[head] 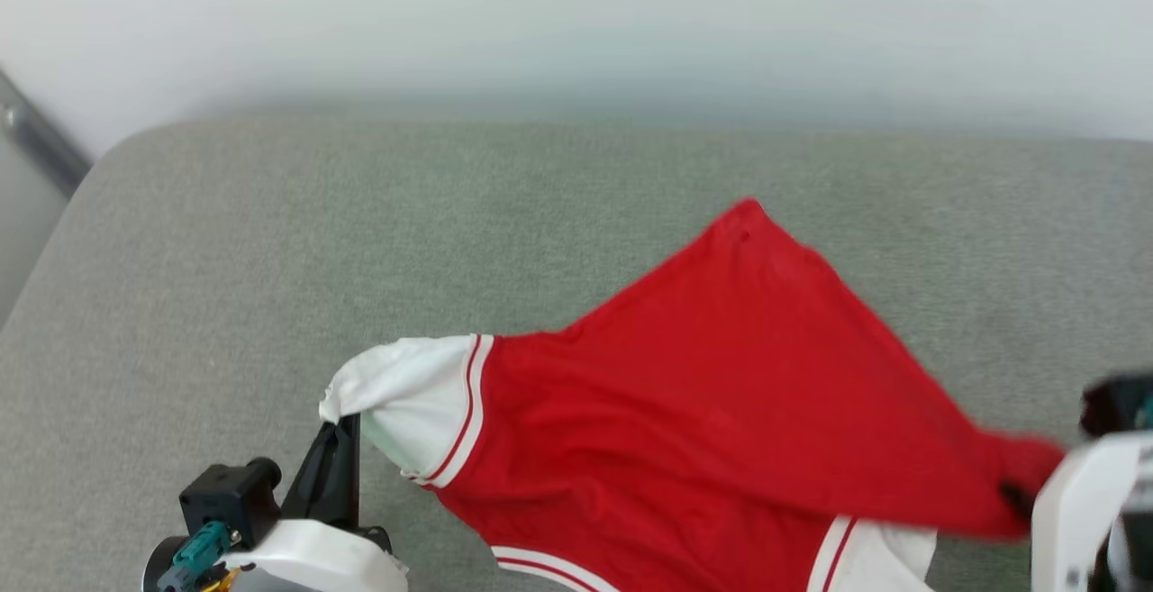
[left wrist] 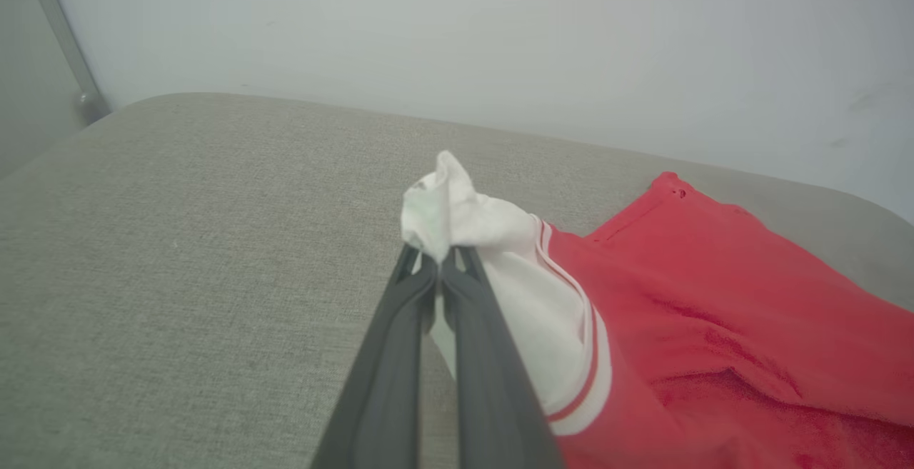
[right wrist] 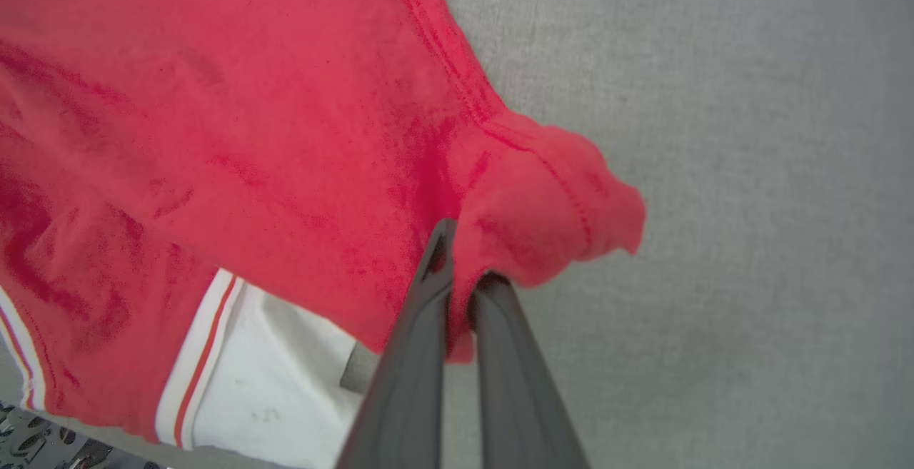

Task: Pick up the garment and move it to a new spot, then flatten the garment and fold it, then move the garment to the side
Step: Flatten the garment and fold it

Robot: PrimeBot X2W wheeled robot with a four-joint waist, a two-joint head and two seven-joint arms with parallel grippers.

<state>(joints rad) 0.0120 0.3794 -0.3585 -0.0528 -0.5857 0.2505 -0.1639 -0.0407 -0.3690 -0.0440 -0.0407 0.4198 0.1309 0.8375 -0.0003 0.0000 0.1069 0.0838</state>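
Left hand [left wrist: 437, 258] was pinched shut on the garment [head: 703, 394] by its white sleeve [head: 405, 394], near left. Right hand [right wrist: 464, 269] gripped a bunched red edge, near right. Between them the garment draped on the grey table [head: 225, 259].

Before me lies a broad padded surface [head: 225, 304] covered in grey-green woven cloth, its far left corner rounded and its far edge meeting a plain pale wall [head: 576, 15]. At the far left I see a slim grey metal bar [head: 40, 146] running slantwise down, ending near that rounded corner. Past the padding's near edge, in my right wrist view, sits a dark strip [right wrist: 43, 447] with oval marks, too small to tell what it is.
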